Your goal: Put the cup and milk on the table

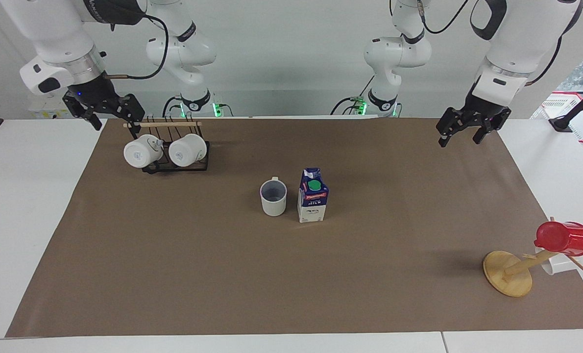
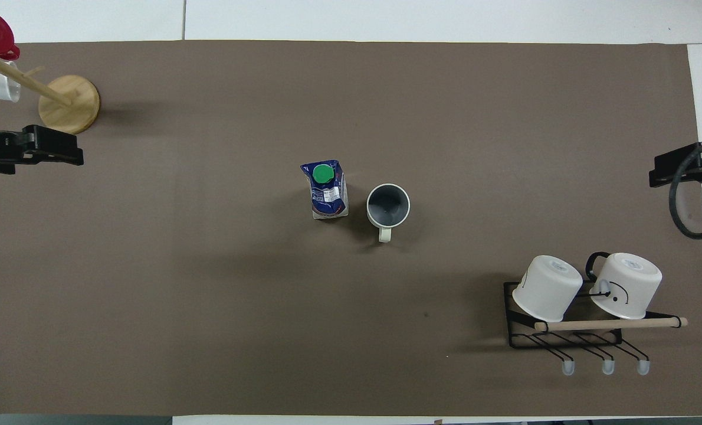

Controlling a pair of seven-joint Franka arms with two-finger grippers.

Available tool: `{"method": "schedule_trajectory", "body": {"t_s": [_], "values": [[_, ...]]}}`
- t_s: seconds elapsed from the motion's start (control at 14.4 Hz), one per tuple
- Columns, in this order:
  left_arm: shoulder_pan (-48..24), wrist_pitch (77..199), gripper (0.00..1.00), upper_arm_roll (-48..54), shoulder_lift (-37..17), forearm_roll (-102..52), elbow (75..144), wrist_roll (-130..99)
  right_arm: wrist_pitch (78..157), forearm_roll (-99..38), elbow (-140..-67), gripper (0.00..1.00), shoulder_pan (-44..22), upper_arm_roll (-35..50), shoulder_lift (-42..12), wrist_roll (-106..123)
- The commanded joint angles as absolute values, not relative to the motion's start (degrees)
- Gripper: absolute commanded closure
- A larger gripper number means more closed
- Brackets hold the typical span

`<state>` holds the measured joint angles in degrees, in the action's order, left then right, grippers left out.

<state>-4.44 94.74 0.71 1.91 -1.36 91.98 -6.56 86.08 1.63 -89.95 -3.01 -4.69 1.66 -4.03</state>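
The off-white cup (image 1: pixel 274 197) stands upright on the brown sheet of the table (image 1: pixel 183 274), about mid-table, with its handle toward the robots. It also shows in the overhead view (image 2: pixel 388 205). The milk (image 1: pixel 313 202) stands upright beside it, toward the left arm's end, close to it but apart; its green cap shows in the overhead view (image 2: pixel 325 192). My left gripper (image 1: pixel 460 134) is open and empty, raised over the sheet's side edge at the left arm's end (image 2: pixel 50 152). My right gripper (image 1: pixel 109 115) (image 2: pixel 675 168) is open and empty, raised beside the mug rack.
A black wire rack (image 1: pixel 174 165) holds two white mugs on their sides, near the right arm's base. A wooden mug tree (image 1: pixel 509 272) with a red cup (image 1: pixel 563 239) and a white cup stands at the left arm's end, far from the robots.
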Motion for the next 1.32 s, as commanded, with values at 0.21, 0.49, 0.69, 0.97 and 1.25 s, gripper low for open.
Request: {"method": "schedule_trajectory", "body": {"t_s": [0.21, 0.49, 0.69, 0.97, 1.25], "values": [[-0.4, 89.7, 0.00, 0.8, 1.5, -2.5, 88.6, -1.3, 84.8, 1.0, -88.9, 0.00, -3.3, -4.7, 1.1, -4.7], [-0.4, 89.5, 0.00, 1.1, 2.0, -2.5, 89.8, -1.0, 84.6, 0.9, -89.5, 0.00, -3.3, -4.7, 1.4, -4.7], [-0.4, 89.7, 0.00, 1.1, 2.0, -2.4, 89.9, -1.1, 84.8, 0.9, -89.5, 0.00, -3.3, -4.7, 1.3, -4.7], [-0.4, 89.0, 0.00, 1.1, 2.6, -2.4, 91.1, 0.3, 84.8, 0.9, -89.5, 0.00, -3.3, -4.7, 1.4, -4.7], [-0.4, 88.0, 0.00, 1.1, 3.2, -2.4, 91.8, 1.6, 84.9, 0.9, -89.6, 0.00, -3.3, -4.7, 1.4, -4.8]]}}
